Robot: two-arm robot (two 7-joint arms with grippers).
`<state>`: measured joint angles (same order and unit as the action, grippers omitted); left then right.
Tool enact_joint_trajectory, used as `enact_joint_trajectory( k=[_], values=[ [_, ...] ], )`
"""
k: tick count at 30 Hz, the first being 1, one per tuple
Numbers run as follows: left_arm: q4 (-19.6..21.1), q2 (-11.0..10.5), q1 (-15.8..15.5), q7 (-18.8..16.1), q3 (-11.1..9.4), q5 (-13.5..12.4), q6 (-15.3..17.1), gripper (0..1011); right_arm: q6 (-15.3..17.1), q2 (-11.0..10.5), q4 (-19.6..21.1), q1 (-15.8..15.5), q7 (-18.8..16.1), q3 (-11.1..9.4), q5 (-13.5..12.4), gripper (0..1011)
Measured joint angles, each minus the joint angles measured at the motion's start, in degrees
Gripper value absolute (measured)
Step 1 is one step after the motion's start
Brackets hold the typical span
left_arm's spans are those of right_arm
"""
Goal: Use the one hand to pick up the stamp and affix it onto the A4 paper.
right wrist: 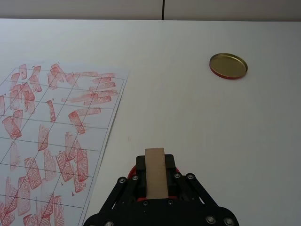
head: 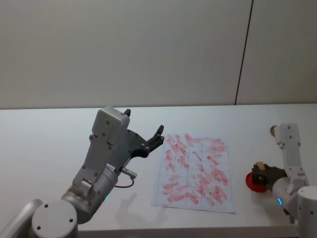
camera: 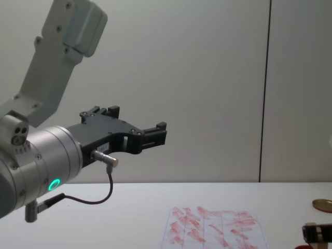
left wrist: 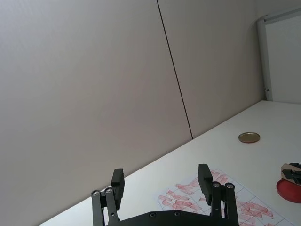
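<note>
Stamp point(right wrist: 155, 172) is clamped in the right tool point(head: 261, 174), sitting right over the red pad point(head: 251, 183) on the tabletop point(head: 49, 144), just right of the paper point(head: 195, 171). Left tool point(left wrist: 161, 175) hangs raised on the left, spread wide, holding nothing.

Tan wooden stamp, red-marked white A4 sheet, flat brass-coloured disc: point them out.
Tan wooden stamp point(right wrist: 155, 172), right wrist view, top face.
White A4 sheet point(right wrist: 56, 141), right wrist view, middle.
Brass-coloured disc point(right wrist: 228, 65), right wrist view, centre.

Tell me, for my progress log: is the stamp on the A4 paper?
No, the right gripper holds the stamp at the red round pad, right of the A4 paper; the left gripper hovers open.
</note>
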<state>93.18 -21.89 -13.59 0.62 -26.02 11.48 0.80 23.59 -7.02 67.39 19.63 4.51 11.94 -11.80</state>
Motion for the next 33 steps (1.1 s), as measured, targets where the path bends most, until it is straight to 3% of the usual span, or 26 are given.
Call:
enact_joint_trajectory(
  k=[12, 33],
  values=[
    [0.0, 0.0, 0.0, 0.0, 0.0, 0.0, 0.0, 993, -0.24, 0.12, -0.78, 0.26, -0.5, -0.19, 0.49, 219],
    [0.0, 0.0, 0.0, 0.0, 0.0, 0.0, 0.0, 993, -2.03, 1.13, -7.21, 2.78, -1.5, -0.11, 1.58, 219]
  ],
)
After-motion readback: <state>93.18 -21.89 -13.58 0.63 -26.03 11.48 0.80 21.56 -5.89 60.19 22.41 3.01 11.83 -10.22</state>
